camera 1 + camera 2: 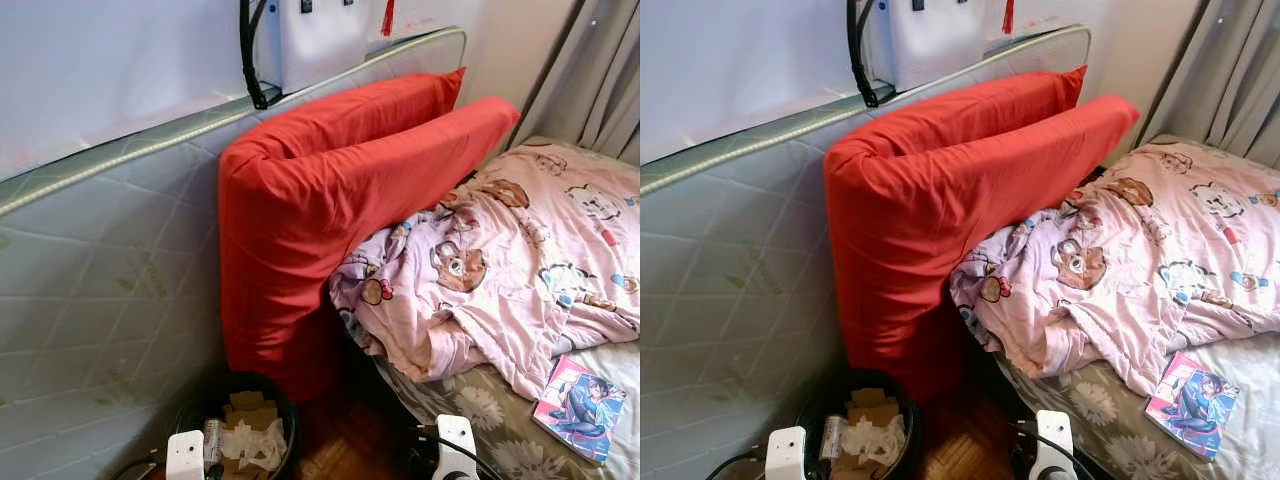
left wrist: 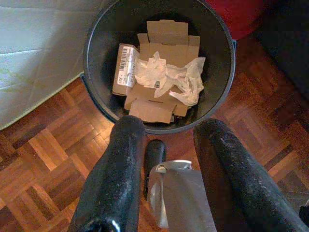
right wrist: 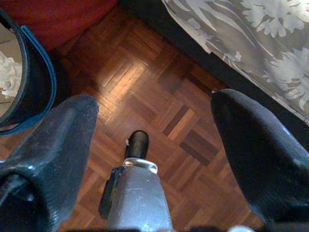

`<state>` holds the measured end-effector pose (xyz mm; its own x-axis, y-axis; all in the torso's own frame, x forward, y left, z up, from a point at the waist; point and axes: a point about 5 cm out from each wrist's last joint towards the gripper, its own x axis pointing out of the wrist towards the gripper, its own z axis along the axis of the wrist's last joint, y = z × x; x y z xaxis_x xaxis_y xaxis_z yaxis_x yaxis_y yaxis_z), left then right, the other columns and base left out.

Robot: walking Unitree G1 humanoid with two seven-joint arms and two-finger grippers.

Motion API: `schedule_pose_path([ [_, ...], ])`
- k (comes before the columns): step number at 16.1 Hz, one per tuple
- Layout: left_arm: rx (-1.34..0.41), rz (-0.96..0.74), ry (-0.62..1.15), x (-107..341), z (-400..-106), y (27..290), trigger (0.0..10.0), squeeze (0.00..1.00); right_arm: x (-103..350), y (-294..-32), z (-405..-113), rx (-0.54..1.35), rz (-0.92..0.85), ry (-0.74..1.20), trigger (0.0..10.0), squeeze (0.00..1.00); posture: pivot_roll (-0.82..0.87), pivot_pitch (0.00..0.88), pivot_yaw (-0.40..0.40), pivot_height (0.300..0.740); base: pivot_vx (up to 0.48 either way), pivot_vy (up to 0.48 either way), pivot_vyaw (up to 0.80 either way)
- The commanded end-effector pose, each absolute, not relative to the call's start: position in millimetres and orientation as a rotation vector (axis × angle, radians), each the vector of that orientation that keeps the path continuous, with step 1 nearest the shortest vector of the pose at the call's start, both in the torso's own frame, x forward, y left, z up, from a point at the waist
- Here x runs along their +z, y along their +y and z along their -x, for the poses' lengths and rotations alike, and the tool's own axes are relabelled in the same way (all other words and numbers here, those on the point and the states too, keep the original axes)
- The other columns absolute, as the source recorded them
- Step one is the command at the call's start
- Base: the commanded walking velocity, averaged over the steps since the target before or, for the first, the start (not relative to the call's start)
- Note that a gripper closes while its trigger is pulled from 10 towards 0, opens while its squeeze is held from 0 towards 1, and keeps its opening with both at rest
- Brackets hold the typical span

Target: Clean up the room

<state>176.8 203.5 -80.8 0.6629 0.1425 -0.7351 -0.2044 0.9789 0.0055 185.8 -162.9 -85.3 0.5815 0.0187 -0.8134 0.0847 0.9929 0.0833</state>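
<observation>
Both our end effectors, left (image 2: 166,145) and right (image 3: 152,121), hang open and empty above the parquet floor (image 3: 159,92). The round black bin (image 2: 96,29) already holds cardboard and crumpled paper (image 2: 169,79). We judge the colourful comic book (image 1: 580,405) on the bed (image 1: 480,410) and the rumpled pink cartoon-print blanket (image 1: 520,260) remain.

Black rounded fingers (image 2: 116,179) (dusty-looking), silver wrist link, white arm tops (image 1: 185,455)

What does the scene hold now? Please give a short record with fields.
place: bedside with parquet floor
bin: black bucket on the floor, holding cardboard and crumpled white paper
bed: pink cartoon blanket, bunched; comic book on the floral sheet
beside bed: red cushion against an upright mattress
left gripper: open, above the bucket's rim
right gripper: open, over bare floor
</observation>
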Motion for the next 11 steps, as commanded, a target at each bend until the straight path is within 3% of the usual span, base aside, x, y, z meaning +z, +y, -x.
schedule_pose_path([
  [1,0.192,0.08,0.829,-81.8,-175.9,200.6,10.0,0.0,-84.2,-163.9,-188.0,-0.047,-0.119,0.946,10.0,0.0,0.09,0.024,-0.062,0.74,0.0,-0.24,0.0],
  [8,0.183,0.058,0.82,-78.5,-178.5,211.9,10.0,0.0,-83.8,-157.1,-189.2,-0.069,-0.162,0.931,10.0,0.0,0.08,0.031,-0.026,0.74,0.0,0.0,0.0],
  [11,0.177,0.046,0.813,-76.9,-181.5,212.6,10.0,0.0,-83.9,-156.1,-189.1,-0.081,-0.165,0.932,10.0,0.0,0.08,0.032,-0.019,0.74,0.0,-0.16,-0.66],
])
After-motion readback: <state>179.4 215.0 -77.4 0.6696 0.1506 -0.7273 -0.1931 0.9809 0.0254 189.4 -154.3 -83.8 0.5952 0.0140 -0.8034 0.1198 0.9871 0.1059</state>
